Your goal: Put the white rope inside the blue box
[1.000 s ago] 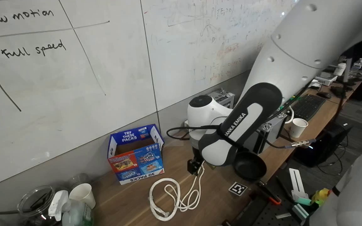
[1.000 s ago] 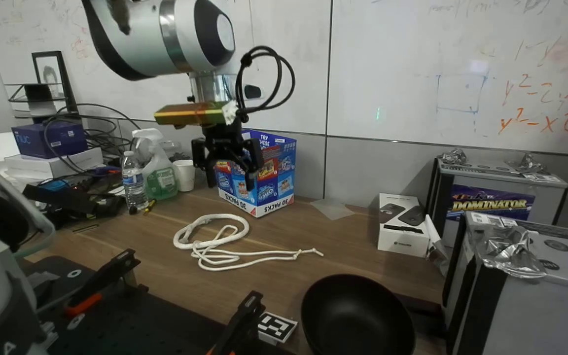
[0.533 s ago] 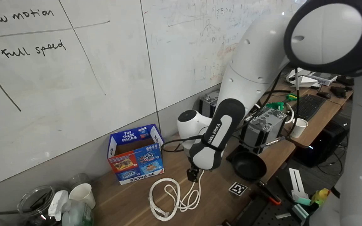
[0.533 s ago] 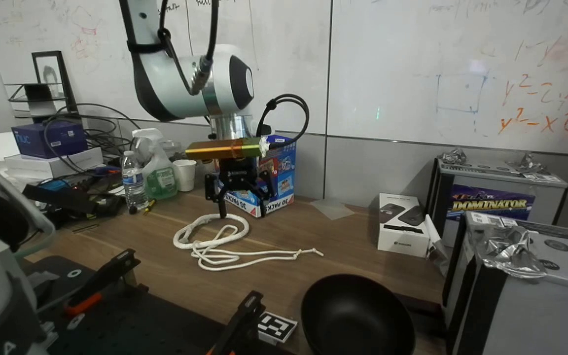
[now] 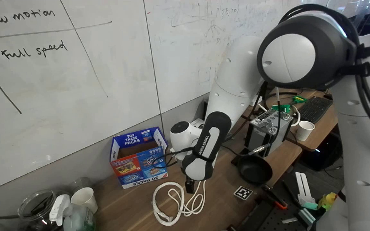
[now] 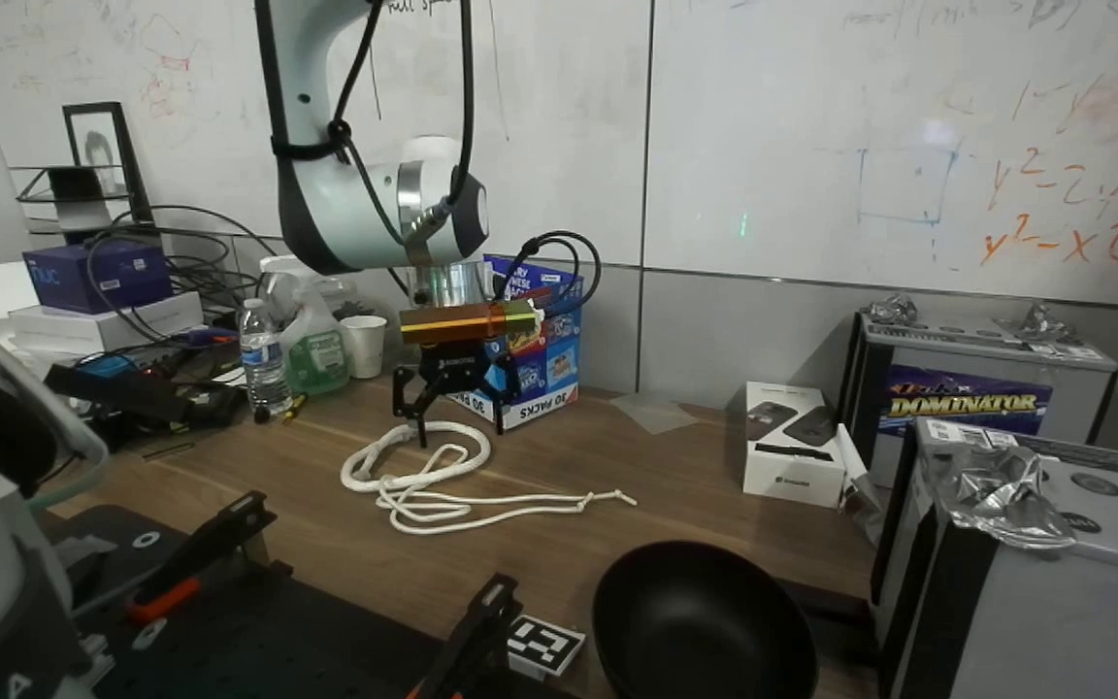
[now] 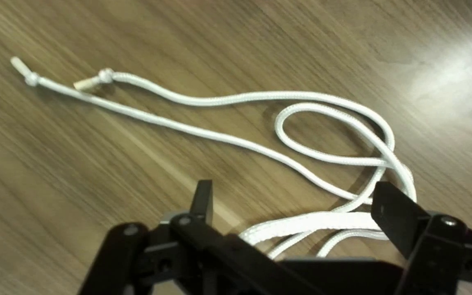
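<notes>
- Hanging fingertips-down over the wood tabletop (image 6: 695,461), the gripper (image 6: 461,435) is released: fingers (image 7: 395,215) well apart, at seven and four o'clock in the wrist view.
- Task item, the white rope (image 7: 318,222), lies on the wood in loose loops below the gripper, outside the blue box (image 5: 138,166). Strands show between the fingers; whether either finger touches it, cannot tell.
- Wrist view again: rope's two knotted ends at ten o'clock, near each other; thicker stretch between four and five, partly hidden by the gripper.
- Box stands mouth up, red and blue panels, "30 PACKS" lettering upside down; between ten and eleven o'clock from the rope in an exterior view.
- Other items, clock read from the rope in an exterior view: water bottle (image 6: 264,361) at ten; spray bottle (image 6: 314,351) with green liquid between ten and eleven; white cup (image 6: 363,348) at eleven, just beside the spray bottle; white carton (image 6: 792,466) at three; black pan (image 6: 705,621) at four; marker card (image 6: 543,645) at five, near the pan.
- Across the back, whiteboard (image 6: 792,165) at twelve.
</notes>
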You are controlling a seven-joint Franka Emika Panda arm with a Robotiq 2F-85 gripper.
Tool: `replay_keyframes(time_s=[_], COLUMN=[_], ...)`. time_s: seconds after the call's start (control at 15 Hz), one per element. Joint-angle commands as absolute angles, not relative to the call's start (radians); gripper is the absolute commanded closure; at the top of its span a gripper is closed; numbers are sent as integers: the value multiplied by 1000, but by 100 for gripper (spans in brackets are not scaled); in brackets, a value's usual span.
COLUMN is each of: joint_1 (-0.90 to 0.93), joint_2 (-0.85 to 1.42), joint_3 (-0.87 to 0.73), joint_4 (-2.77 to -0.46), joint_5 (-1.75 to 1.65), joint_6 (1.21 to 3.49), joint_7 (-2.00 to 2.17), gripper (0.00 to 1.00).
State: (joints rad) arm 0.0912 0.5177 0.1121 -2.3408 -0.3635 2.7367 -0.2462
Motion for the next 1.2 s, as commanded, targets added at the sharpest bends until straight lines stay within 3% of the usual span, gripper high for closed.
replay_keyframes(time_s=[0.0,0.4,1.13], joint_1=[52,-21,52], joint_2=[535,573,663], joint_3=[164,251,163], joint_4=[-2348,-2379,-2352], joint_5=[-367,-375,-387], joint_6=[2788,2854,2915], joint_7=[-425,-680,-678], gripper=[0,0,0])
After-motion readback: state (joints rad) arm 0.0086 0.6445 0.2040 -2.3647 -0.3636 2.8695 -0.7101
